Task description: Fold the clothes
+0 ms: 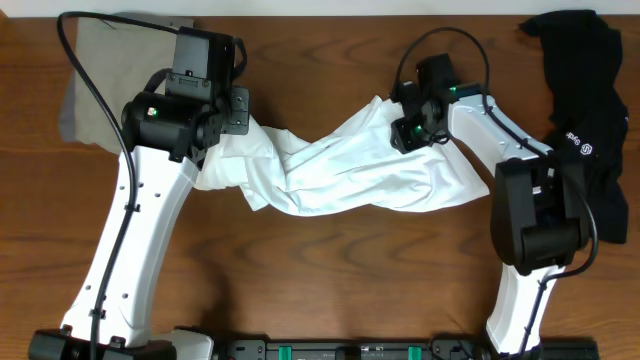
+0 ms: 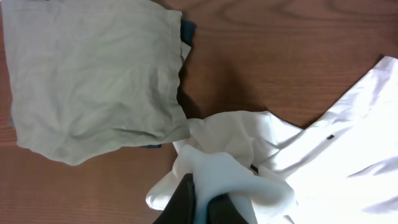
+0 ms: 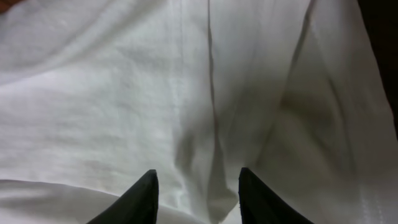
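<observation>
The clothes, a white T-shirt (image 1: 340, 170), lie crumpled in a long band across the middle of the table between both arms. My left gripper (image 1: 238, 112) is at the shirt's left end, shut on a bunched fold of white cloth (image 2: 242, 180); the left wrist view shows that gripper (image 2: 202, 196) with the cloth pinched between its dark fingers. My right gripper (image 1: 408, 133) is pressed down on the shirt's upper right part. In the right wrist view it (image 3: 198, 180) has its fingers (image 3: 142, 199) apart, with a loose ridge of the white shirt (image 3: 124, 93) standing between them.
A khaki-tan folded garment (image 1: 105, 85) lies at the back left, just beyond the left gripper, also in the left wrist view (image 2: 87, 81). A black garment (image 1: 590, 100) is heaped at the back right beside the right arm.
</observation>
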